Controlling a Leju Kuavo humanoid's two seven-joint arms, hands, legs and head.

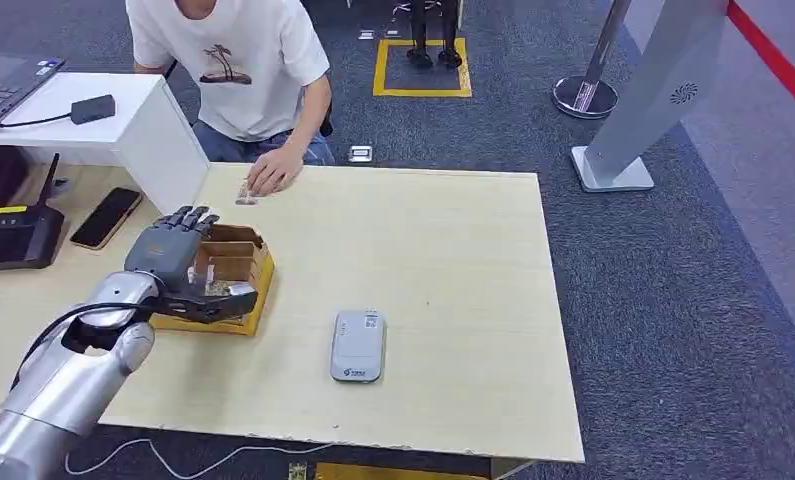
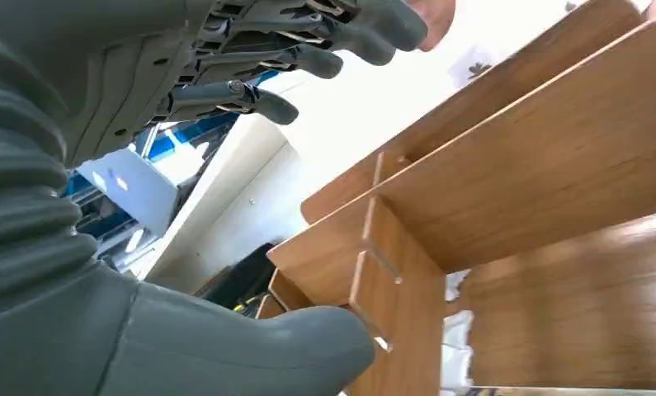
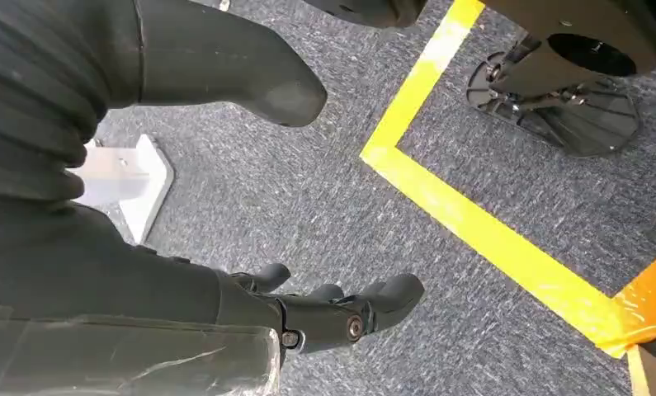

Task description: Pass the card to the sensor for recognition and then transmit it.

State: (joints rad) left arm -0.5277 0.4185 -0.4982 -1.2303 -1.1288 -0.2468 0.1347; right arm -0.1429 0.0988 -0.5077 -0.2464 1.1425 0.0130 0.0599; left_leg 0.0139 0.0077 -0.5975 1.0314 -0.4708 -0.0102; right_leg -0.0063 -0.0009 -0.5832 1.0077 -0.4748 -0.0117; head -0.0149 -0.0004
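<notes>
Wooden table [image 1: 443, 240] spans mid-frame. Person [image 1: 235, 60] sits upper left, their hand [image 1: 273, 172] on a card [image 1: 245, 192] at the far edge. Left hand [image 1: 178, 262], fingers spread, empty, over wooden box [image 1: 235, 268] at left. Grey sensor [image 1: 359, 345] lower centre. Right hand [image 3: 225, 206] hangs over carpet [image 3: 324, 198], fingers apart, empty.

The wooden box [image 1: 235, 268] is sitting on the left part of the surface [image 1: 453, 260], with the left hand [image 1: 178, 262] hovering over it. The sensor [image 1: 358, 345] is lying to the box's right, nearer the front edge. A phone [image 1: 106, 217] and a router [image 1: 13, 238] are lying further left. A person [image 1: 238, 70] is sitting behind the surface, resting a hand [image 1: 272, 172] on its far edge.
</notes>
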